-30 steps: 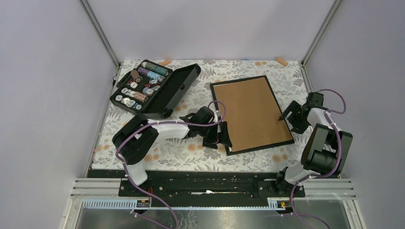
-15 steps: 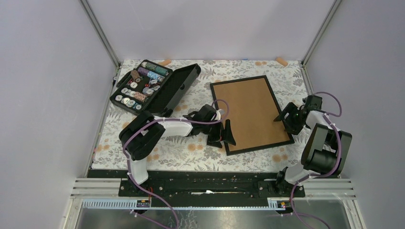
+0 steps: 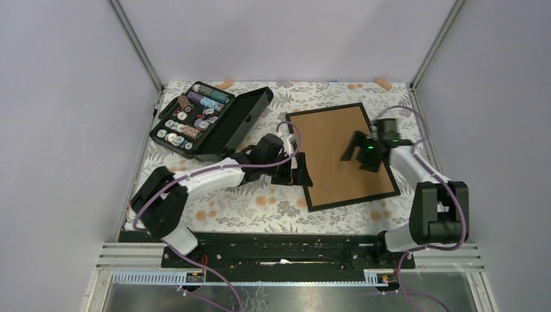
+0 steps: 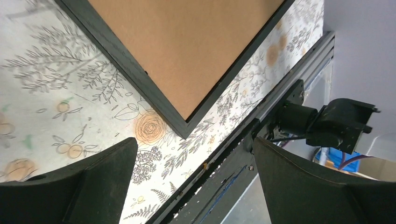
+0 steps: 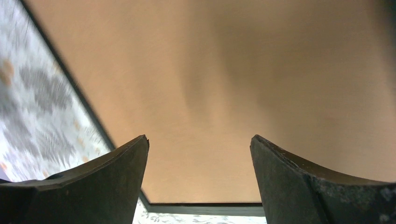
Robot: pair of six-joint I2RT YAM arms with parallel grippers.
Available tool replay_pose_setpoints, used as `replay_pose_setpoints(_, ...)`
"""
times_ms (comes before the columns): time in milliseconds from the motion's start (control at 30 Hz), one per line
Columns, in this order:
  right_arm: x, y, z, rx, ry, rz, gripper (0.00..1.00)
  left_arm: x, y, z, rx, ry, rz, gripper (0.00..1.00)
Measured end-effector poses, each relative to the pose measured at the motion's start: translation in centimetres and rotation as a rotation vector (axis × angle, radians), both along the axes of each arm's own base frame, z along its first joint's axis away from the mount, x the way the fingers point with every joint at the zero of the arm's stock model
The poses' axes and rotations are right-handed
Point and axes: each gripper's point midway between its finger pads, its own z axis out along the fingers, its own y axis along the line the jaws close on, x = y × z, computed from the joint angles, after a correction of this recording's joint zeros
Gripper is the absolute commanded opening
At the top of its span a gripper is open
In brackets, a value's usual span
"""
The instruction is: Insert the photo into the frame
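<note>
Covering the table (image 3: 260, 203) is a cloth printed with grey leaves and orange flowers, shut in by plain lilac walls (image 3: 286, 39). An open black case (image 3: 214, 123) of poker chips sits at the far-left corner. The frame (image 3: 331, 162) lies flat, brown back up, toward the table's right edge. The left gripper (image 3: 303, 173), fingers spread wide, is beside the frame's left edge close to its near corner. The right gripper (image 3: 357, 151), fingers also spread, hangs over the brown back, holding nothing.
</note>
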Motion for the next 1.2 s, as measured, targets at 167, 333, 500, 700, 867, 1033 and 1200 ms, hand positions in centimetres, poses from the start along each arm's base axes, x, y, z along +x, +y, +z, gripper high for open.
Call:
replay_pose_setpoints(167,-1.9,12.5,-0.8,0.015,0.021,0.333,0.7,1.0,1.3,3.9,-0.006,-0.147,0.037,0.99)
replay_pose_setpoints(333,-3.3,17.6,-3.3,-0.077,0.096,0.471,0.55,1.5,3.1,5.5,0.038,-0.224,0.083,0.99)
replay_pose_setpoints(500,-4.4,18.3,-4.1,-0.156,0.118,0.496,0.44,1.9,4.9,7.2,0.062,-0.303,0.137,0.99)
replay_pose_setpoints(700,-5.1,18.4,-4.3,-0.196,0.131,0.506,0.42,2.0,6.7,7.2,0.111,-0.353,0.174,0.99)
replay_pose_setpoints(867,-5.7,18.5,-4.4,-0.206,0.145,0.509,0.41,2.5,7.8,7.9,0.136,-0.407,0.197,0.99)
replay_pose_setpoints(1033,-5.8,18.2,-4.6,-0.222,0.153,0.499,0.34,2.7,8.4,8.3,0.152,-0.438,0.207,0.99)
replay_pose_setpoints(1200,-5.7,17.9,-4.8,-0.244,0.164,0.494,0.33,2.8,8.5,8.4,0.155,-0.444,0.209,0.99)
